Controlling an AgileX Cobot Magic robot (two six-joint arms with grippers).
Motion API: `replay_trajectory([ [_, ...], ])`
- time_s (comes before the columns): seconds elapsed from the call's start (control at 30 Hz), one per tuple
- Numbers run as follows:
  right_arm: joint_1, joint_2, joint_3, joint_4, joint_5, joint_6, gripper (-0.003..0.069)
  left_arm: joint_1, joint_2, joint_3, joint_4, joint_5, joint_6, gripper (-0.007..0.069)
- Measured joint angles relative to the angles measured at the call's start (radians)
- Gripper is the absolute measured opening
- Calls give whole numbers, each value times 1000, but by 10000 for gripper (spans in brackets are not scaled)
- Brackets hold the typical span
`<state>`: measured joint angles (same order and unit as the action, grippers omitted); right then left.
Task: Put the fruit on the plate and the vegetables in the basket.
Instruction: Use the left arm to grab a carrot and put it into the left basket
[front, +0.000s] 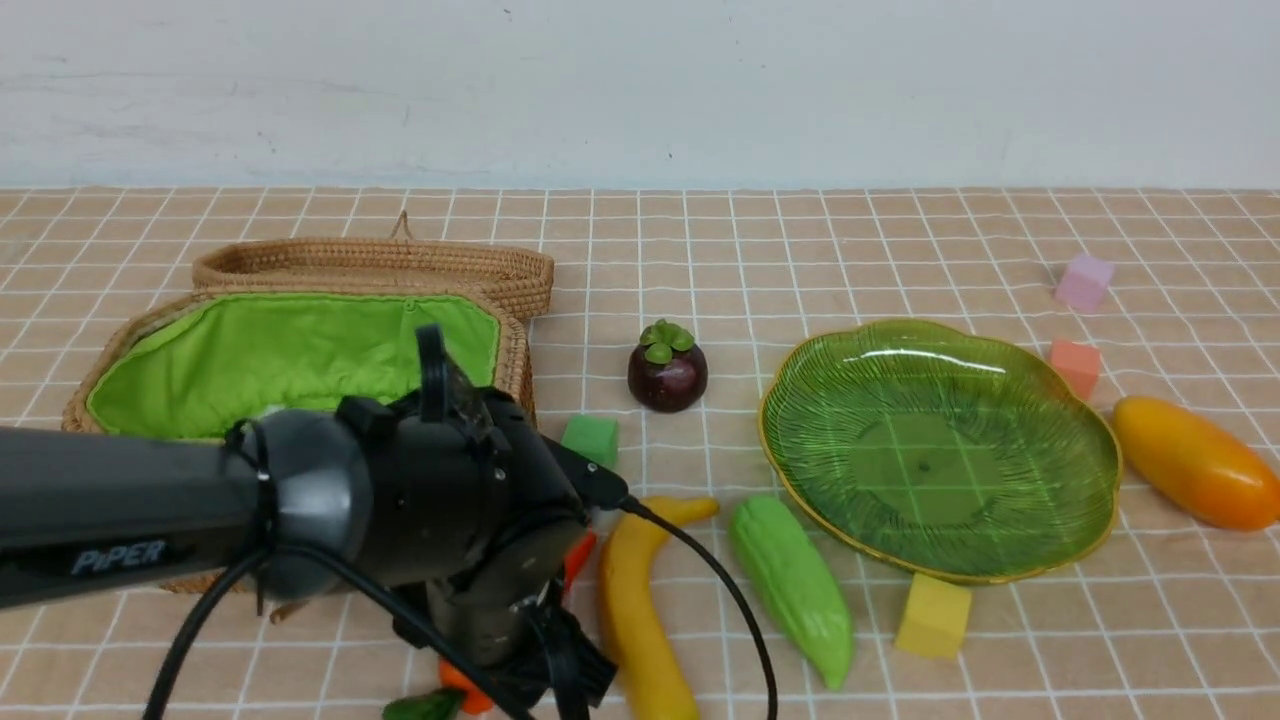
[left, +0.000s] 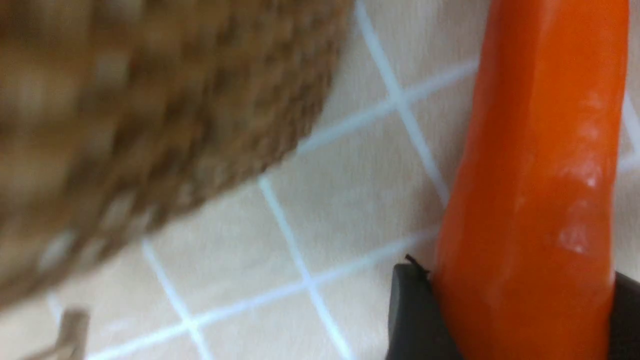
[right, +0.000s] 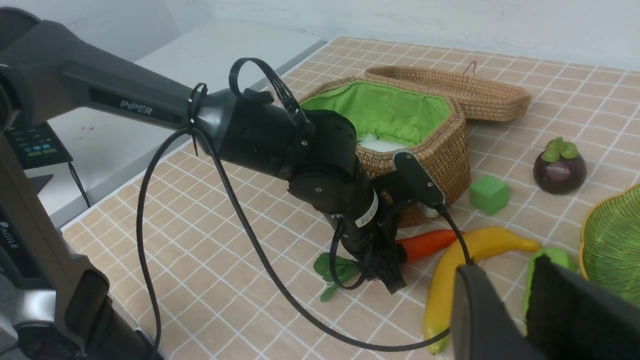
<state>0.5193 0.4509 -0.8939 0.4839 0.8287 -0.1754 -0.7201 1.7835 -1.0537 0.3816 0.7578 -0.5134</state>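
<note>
Left gripper (front: 530, 650) points down at the table (front: 1000, 660), by the near edge left of centre, just in front of the basket (front: 515, 345). Its jaws are around the carrot (left: 530, 175). The left wrist view shows a dark finger (left: 415, 320) pressed against each side of it. The carrot lies flat on the cloth, leaves toward the near edge, tip toward the banana (front: 640, 610).

Right gripper (right: 505, 265) shows only in its own wrist view. Jaws are partly open with a narrow gap and nothing between them.

Basket is on the left half of the table. Its lid (front: 380, 268) is folded back toward the far edge and the green lining is exposed. The white vegetable (right: 380, 145) lies inside, and I can't make out anything else in there.

Plate (front: 940, 450) sits right of centre. All three fruits are on the cloth outside it:
- mangosteen (front: 667, 370) between basket and plate
- banana at the near edge, around centre
- mango (front: 1195, 460) at the right edge, just beside the plate

The gourd (front: 795, 590) lies on the cloth between the banana and the plate's near rim.

Foam cubes:
- green cube (front: 590, 440) just off the basket's right end
- yellow cube (front: 933, 615) touching the plate's near rim
- orange cube (front: 1075, 365) at the plate's far right rim
- pink cube (front: 1085, 282) further back, near the far right corner
</note>
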Motion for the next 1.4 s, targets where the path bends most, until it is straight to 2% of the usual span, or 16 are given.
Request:
replay_trajectory([
  [0.13,0,0,0,0,-2,0,183,-42,-119,0,-2,44,62,379],
  [0.23,0,0,0,0,-23,1,183,-125,-285,-1,4,85,179,379],
  [0.3,0,0,0,0,-40,1,183,-140,-355,-9,21,99,230,379],
  [0.4,0,0,0,0,-69,1,183,-118,-457,-34,147,104,344,379],
  [0.5,0,0,0,-4,-80,0,188,-20,-530,-63,269,62,528,379],
  [0.53,0,0,0,-5,-80,0,188,-12,-533,-65,279,58,541,379],
  [0.57,0,0,0,-9,-91,-13,190,56,-542,-70,295,24,636,379],
  [0.63,0,0,0,-17,-113,-45,192,142,-539,-72,288,-8,749,379],
  [0.67,0,0,0,-25,-146,-89,194,224,-516,-73,252,-38,873,379],
  [0.77,0,0,0,-27,-196,-129,196,341,-452,-73,173,-49,1109,379],
  [0.87,0,0,0,-27,-216,-136,197,421,-374,-73,128,-73,1255,379],
  [1.03,0,0,0,-27,-211,-140,201,468,-312,-73,121,-134,1307,391],
  [1.17,0,0,0,-27,-210,-142,204,469,-307,-73,124,-161,1273,524],
  [1.2,0,0,0,-27,-210,-142,205,469,-307,-73,130,-164,1254,580],
  [1.27,0,0,0,-27,-208,-142,207,469,-307,-73,145,-168,1216,639],
  [1.4,0,0,0,-26,-194,-132,211,466,-322,-73,135,-167,1069,652],
])
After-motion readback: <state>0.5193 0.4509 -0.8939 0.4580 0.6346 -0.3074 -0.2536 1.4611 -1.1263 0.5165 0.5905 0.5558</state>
